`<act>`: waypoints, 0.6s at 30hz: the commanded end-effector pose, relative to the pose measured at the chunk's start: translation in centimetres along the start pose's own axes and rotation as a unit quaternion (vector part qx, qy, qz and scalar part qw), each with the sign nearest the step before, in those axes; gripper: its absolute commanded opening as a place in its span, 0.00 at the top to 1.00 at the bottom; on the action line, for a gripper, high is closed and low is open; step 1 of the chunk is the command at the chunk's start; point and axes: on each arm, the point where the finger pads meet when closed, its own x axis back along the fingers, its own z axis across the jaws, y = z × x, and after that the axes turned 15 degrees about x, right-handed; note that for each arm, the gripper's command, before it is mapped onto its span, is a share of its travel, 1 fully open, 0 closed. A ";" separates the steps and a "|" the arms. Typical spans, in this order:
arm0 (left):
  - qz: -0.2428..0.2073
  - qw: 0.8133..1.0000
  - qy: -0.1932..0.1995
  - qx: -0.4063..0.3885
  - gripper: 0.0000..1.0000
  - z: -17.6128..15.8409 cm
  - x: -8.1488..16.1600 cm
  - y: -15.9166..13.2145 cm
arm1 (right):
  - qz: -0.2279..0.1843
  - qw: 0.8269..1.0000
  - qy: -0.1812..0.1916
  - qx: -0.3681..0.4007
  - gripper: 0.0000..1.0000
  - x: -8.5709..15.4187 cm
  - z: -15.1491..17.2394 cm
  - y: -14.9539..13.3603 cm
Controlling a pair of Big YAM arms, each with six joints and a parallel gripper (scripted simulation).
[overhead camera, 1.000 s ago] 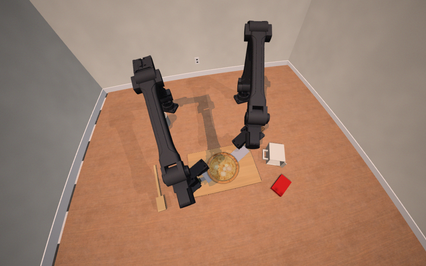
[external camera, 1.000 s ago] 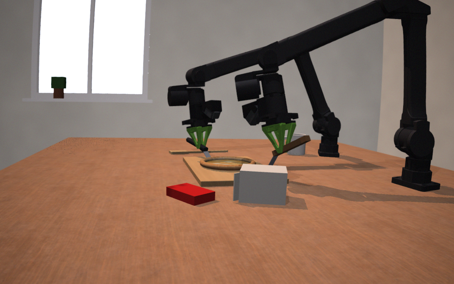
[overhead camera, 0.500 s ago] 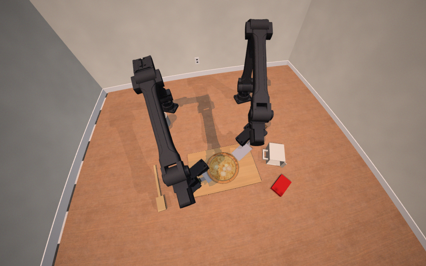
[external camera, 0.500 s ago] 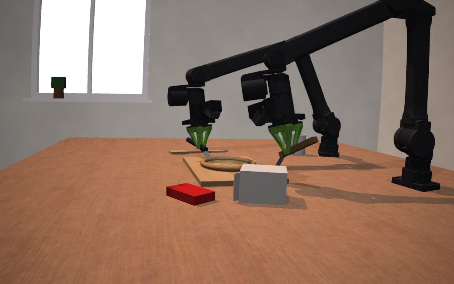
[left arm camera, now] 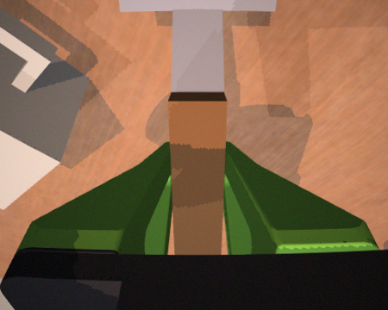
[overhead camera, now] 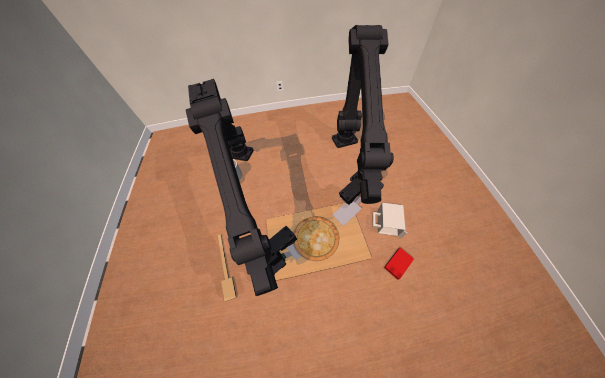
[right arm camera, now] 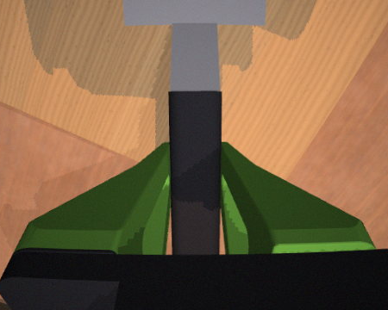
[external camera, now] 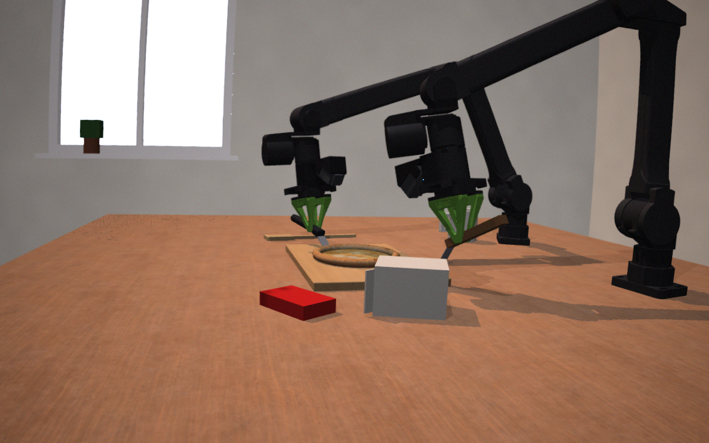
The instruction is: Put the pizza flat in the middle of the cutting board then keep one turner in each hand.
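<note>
While both arms reach downward, left tool (external camera: 458, 237) (left arm camera: 198, 172) gripping brown-handled turner (external camera: 478, 230) (left arm camera: 197, 125), right tool (external camera: 311, 226) (right arm camera: 196, 172) gripping black-handled turner (external camera: 306, 224) (right arm camera: 195, 146)

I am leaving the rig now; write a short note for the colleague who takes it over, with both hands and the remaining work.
Left hand: closed on the brown-handled turner.
Right hand: closed on the black-handled turner, blade at the pizza's edge; contact unclear.
Pizza: flat on the cutting board, about the middle.
Done: pizza placed, apparently; both turners held.
Left: probably draw the black-handled turner away, confirm neither touches pizza or board, avoid shifting the board.
</note>
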 end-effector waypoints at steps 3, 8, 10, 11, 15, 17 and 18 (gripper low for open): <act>-0.030 0.999 0.021 -0.006 0.94 0.6 2.4 0.8 | 0.029 0.998 -0.053 0.019 0.94 5.1 -3.1 0.0; -0.030 0.999 0.021 -0.004 0.94 0.9 2.4 0.9 | 0.040 0.998 -0.053 0.009 0.94 5.4 -3.4 0.3; -0.031 0.999 0.022 -0.003 0.94 1.0 2.4 1.0 | 0.048 0.998 -0.043 0.005 0.94 5.0 -3.1 1.1; -0.031 0.999 0.022 -0.003 0.94 1.1 2.4 1.0 | 0.047 0.998 -0.028 0.003 0.94 4.0 -2.2 1.7; -0.033 0.999 0.023 0.000 0.94 1.3 2.5 1.1 | 0.063 0.998 -0.022 0.006 0.94 4.7 -2.6 2.7; -0.034 0.999 0.024 0.000 0.94 1.4 2.6 1.2 | 0.069 0.997 -0.020 0.008 0.94 5.2 -2.8 2.9; -0.034 0.999 0.024 0.001 0.94 1.5 2.6 1.2 | 0.070 0.997 -0.014 0.007 0.94 4.7 -2.4 3.1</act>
